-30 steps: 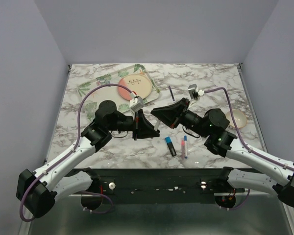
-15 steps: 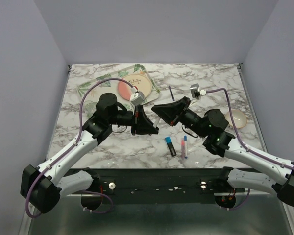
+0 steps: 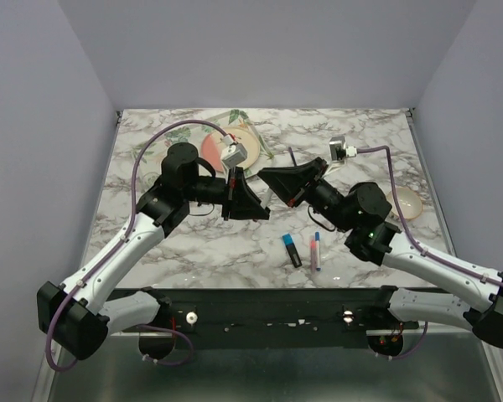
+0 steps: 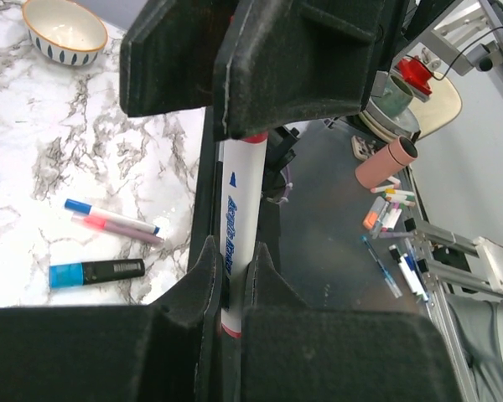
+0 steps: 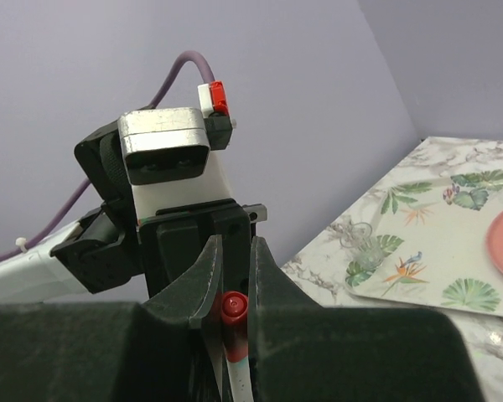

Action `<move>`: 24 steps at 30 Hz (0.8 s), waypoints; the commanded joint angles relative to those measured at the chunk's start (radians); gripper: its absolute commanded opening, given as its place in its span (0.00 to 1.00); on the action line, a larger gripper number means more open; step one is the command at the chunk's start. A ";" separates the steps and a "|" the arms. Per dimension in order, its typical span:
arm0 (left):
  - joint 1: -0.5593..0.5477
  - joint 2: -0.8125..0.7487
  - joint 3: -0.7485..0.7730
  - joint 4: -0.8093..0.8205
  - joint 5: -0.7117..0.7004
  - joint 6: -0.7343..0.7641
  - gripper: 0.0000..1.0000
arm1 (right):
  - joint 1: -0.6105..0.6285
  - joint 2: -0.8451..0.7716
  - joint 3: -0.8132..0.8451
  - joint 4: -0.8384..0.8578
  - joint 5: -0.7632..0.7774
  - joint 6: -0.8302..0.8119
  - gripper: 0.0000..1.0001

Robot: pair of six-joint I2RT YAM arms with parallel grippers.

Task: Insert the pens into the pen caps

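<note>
Now | left wrist: left hand (image 4: 232,255) grasps white pen (image 4: 235,201) | right wrist: right hand (image 5: 235,251) grips red cap (image 5: 233,308)

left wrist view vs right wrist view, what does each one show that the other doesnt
Only the left wrist view shows the blue-capped dark marker, the pink-and-white pen and the white ceramic bowl with blue marks. Only the right wrist view shows the leaf-patterned tray and the left arm's silver wrist camera. Both show the white red-ended plastic pen, clamped between the fingers of the left claw and the right claw.
</note>
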 commanded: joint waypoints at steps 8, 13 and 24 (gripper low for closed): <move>0.055 -0.031 -0.025 0.322 -0.324 -0.069 0.00 | 0.182 -0.105 0.063 -0.651 0.011 0.038 0.12; 0.055 -0.119 -0.118 0.249 -0.382 -0.063 0.00 | 0.182 -0.180 0.121 -0.616 0.268 0.017 0.62; 0.055 -0.186 -0.287 0.118 -0.638 -0.173 0.00 | 0.182 -0.363 0.019 -0.702 0.513 0.047 0.89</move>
